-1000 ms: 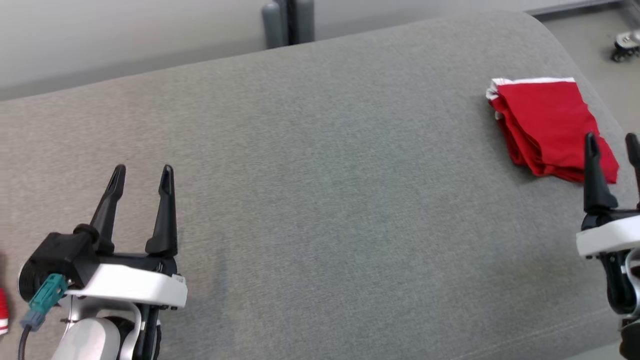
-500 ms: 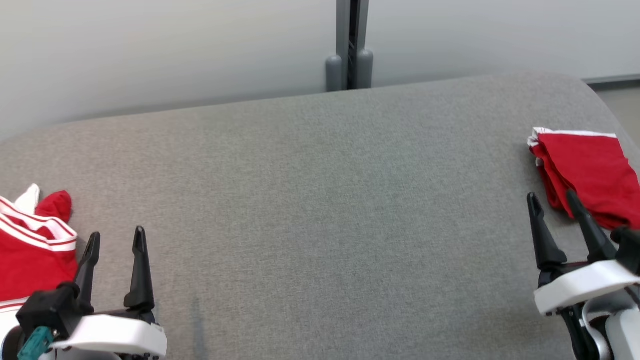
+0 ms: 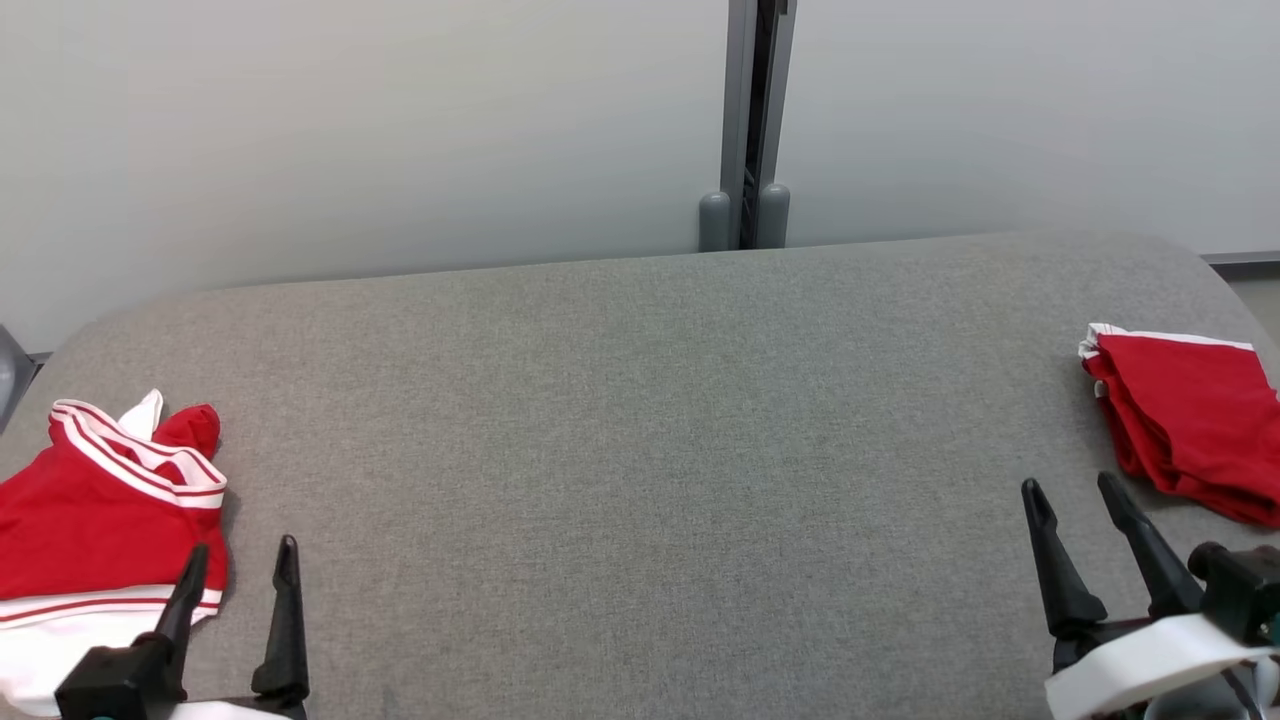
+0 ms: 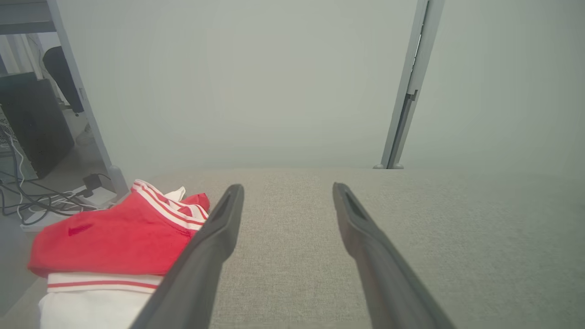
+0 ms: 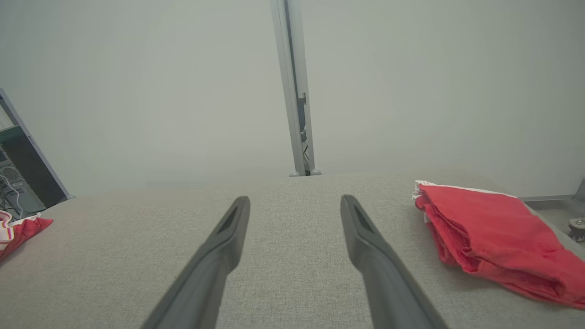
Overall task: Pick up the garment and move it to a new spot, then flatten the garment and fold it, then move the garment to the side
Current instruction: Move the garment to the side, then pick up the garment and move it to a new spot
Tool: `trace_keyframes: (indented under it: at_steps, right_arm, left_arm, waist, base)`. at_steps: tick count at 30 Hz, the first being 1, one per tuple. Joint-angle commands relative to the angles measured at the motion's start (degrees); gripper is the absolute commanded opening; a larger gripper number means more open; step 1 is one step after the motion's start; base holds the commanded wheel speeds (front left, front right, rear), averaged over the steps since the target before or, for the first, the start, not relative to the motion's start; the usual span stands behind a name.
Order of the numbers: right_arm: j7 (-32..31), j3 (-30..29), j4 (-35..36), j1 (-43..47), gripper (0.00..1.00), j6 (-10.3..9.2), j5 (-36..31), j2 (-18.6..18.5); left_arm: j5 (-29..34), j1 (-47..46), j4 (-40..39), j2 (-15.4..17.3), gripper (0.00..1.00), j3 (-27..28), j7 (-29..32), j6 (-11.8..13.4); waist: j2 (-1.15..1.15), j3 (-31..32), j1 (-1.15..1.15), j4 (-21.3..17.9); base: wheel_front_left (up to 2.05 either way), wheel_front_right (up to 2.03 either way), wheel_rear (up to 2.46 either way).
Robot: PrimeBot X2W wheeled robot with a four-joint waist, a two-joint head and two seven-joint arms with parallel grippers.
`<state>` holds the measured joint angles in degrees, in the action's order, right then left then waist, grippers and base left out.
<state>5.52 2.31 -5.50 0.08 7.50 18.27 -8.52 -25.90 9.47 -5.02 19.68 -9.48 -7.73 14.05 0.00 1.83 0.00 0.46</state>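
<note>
So from where I'm standing, this looks like either the tail end of a round or the start of a new one. Using the grey post behind the padded table as my reference: way off to the right of the post, near the table's rounded corner, there's a red garment folded into a neat-ish stack with a white edge along its far side. If that's the piece the task means, then I'd say picking up, flattening, folding and shoving it aside all look done. It's sitting at the side, nothing's touching it, and the stretch of table straight in front of the post is bare.

Far to the left of the post there's a loose heap of red-and-white clothes, striped trim showing, a white piece underneath, definitely not folded. My guess is that's what's waiting, so if the job carries on, everything's still to do for that lot: grab, relocate, flatten, fold, move aside.

Grippers: the left gripper has its fingers spread apart and is holding nothing. It hovers just on the post side of that heap, one finger overlapping the heap's edge from my angle, though I can't tell if it's touching. The right gripper is also spread wide and empty, sitting just on the post side of the folded stack and clear of it.
</note>
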Motion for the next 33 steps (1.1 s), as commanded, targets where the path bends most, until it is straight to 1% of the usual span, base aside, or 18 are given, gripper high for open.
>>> trace_keyframes:
  at_steps: [1,6,13,22,29,33]
  right_arm:
    - [-0.4,-0.3,1.0,1.3,1.00,-0.02,-0.3,0.3]
    - [-1.9,-1.3,3.7,4.2,1.00,-0.02,-1.2,1.2]
    - [-3.3,-2.1,6.0,5.8,1.00,-0.02,-2.2,1.9]
    - [-3.2,-2.5,6.2,6.0,1.00,-0.02,-2.0,2.1]
    - [-3.3,-2.6,6.4,6.1,1.00,-0.02,-2.1,2.4]
    - [-3.4,-2.8,6.7,6.3,1.00,-0.02,-2.3,2.6]
  left_arm:
    - [0.5,0.6,-0.1,0.5,1.00,-0.1,0.0,-0.3]
    - [0.7,1.5,0.2,1.3,1.00,-0.5,0.2,-0.5]
    - [0.5,1.0,0.8,1.6,1.00,-1.0,0.5,-0.8]
    - [-0.2,0.0,1.2,1.5,1.00,-1.2,0.9,-0.9]
    - [-0.5,-0.5,1.0,1.6,1.00,-1.2,1.2,-0.4]
    - [-1.0,-1.0,0.6,1.2,1.00,-0.9,0.6,-0.4]
  waist:
    - [0.00,0.3,0.00,0.2]
    - [0.00,1.0,0.00,0.4]
    - [0.00,0.9,0.00,0.6]
    - [0.00,0.6,0.00,0.7]
    - [0.00,0.4,0.00,0.9]
    - [0.00,0.1,0.00,1.1]
  base:
    - [0.00,0.00,0.00]
    - [0.00,0.00,0.00]
    - [0.00,0.00,0.00]
    - [0.00,0.00,0.00]
    - [0.00,0.00,0.00]
    - [0.00,0.00,0.00]
